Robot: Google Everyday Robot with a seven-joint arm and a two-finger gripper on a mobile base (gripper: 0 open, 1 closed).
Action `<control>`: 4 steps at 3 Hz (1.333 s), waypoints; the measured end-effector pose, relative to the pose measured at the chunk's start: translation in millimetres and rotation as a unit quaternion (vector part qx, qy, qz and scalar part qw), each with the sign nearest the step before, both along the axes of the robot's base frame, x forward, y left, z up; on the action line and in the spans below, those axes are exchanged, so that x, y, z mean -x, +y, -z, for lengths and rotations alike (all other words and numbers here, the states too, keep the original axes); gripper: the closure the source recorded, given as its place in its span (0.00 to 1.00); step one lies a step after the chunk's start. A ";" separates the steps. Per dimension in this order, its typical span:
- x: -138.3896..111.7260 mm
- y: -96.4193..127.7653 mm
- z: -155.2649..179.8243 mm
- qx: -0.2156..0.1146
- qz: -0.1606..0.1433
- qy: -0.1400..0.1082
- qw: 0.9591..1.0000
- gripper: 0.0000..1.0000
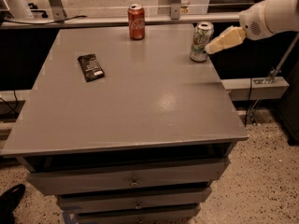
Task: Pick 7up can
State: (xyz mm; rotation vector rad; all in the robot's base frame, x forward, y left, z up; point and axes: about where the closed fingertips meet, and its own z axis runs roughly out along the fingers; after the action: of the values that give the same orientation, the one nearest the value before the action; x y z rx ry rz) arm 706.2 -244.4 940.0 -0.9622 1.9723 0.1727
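Note:
The 7up can point(201, 42), silver-white with green markings and a silver top, stands upright near the far right edge of the grey table point(131, 101). My gripper point(215, 45) comes in from the right on a white arm. Its cream-coloured fingertips point(224, 39) sit right beside the can's right side, at about the height of the can's top. I cannot tell if they touch the can.
A red cola can point(136, 22) stands at the far middle of the table. A black flat packet point(90, 67) lies to the left. The table has drawers point(133, 181) in front. A rail point(252, 85) runs to the right, below the table top.

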 end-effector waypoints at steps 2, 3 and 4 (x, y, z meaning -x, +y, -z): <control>-51.3 23.6 15.1 -0.115 0.009 -0.023 0.993 0.00; -59.9 27.8 30.0 -0.133 0.013 -0.020 0.991 0.18; -62.4 26.8 46.2 -0.141 0.018 -0.012 0.990 0.41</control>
State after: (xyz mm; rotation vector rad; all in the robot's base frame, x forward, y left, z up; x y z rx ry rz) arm 768.6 -217.5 893.8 -0.7405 1.8806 0.4061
